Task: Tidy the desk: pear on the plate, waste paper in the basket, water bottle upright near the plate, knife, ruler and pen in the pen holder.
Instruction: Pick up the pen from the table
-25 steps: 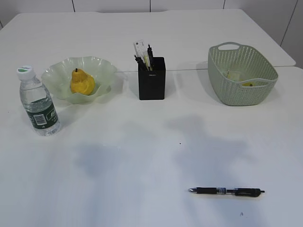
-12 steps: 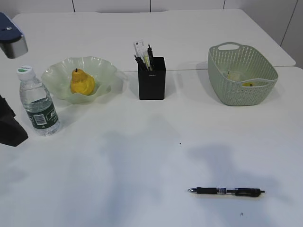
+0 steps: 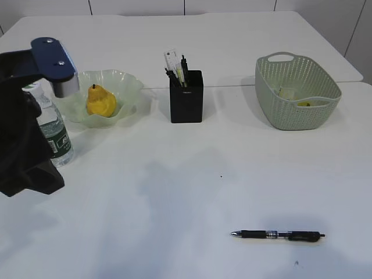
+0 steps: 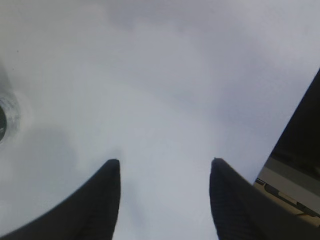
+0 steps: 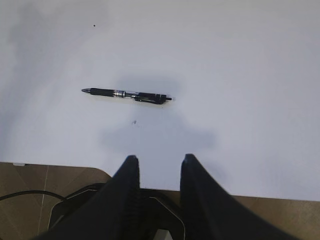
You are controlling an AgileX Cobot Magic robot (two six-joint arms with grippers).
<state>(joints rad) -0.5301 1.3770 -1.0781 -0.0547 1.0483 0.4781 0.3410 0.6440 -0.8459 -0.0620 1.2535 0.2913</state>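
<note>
On the white tabletop point(image 3: 192, 163) a black retractable pen with a clear middle section point(image 3: 278, 235) lies flat at the near right, its silver tip pointing left, well apart from everything else. At the far centre stands a black square pen holder point(image 3: 186, 97) with several slim items sticking out of its top. To its left a ruffled pale green glass plate point(image 3: 125, 87) carries a yellow pear point(image 3: 101, 102) standing stem up. Just left of the plate a clear plastic water bottle with a green label point(image 3: 57, 136) stands upright, its left side hidden behind the black left arm with a blue cap piece point(image 3: 26, 122), which fills the left edge of the exterior view. At the far right sits a sage green woven plastic basket point(image 3: 279, 110) holding scraps of paper point(image 3: 288, 93).

The left gripper point(image 4: 165, 165) hangs with its two dark fingers spread wide over bare table, pinching nothing. The right gripper point(image 5: 159, 160) is partly spread and empty, hovering over the near table edge, with the pen lying on the surface beyond its fingertips
</note>
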